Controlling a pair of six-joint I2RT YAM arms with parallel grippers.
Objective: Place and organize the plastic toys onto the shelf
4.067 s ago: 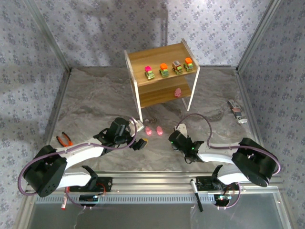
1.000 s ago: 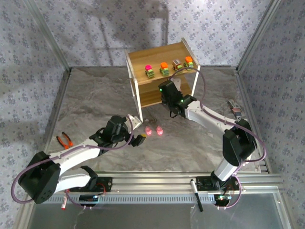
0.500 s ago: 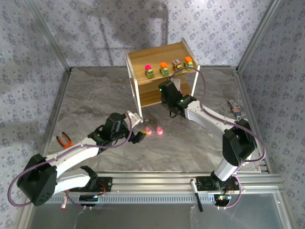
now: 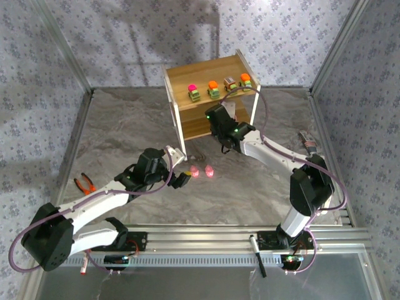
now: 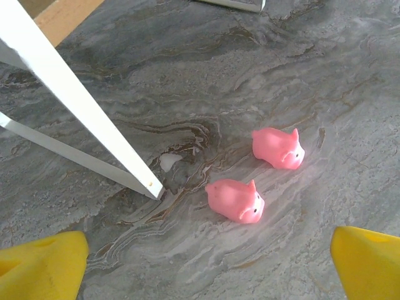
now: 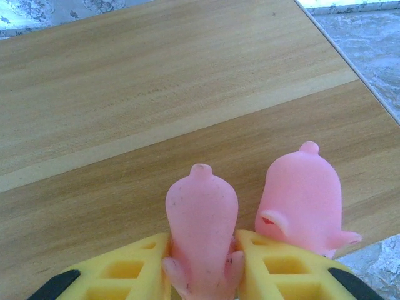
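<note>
Right wrist view: right fingers (image 6: 134,272) are pinching a pink pig (image 6: 201,219) standing on the shelf (image 6: 125,94), while left fingers (image 5: 40,269) are hanging spread beside the shelf.

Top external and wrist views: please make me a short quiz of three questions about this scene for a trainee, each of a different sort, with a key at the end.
1. True or false: all four green-yellow plastic toy cars stand on the top tier of the light-wood two-tier shelf.
2. How many pink plastic pig figures lie on the grey marble-patterned table?
3. Choose one: the pink pig between the fingers of the right gripper is over
A) the grey table
B) a wooden board of the shelf
C) a toy car

Key: 1 true; 2 two; 3 B.
</note>
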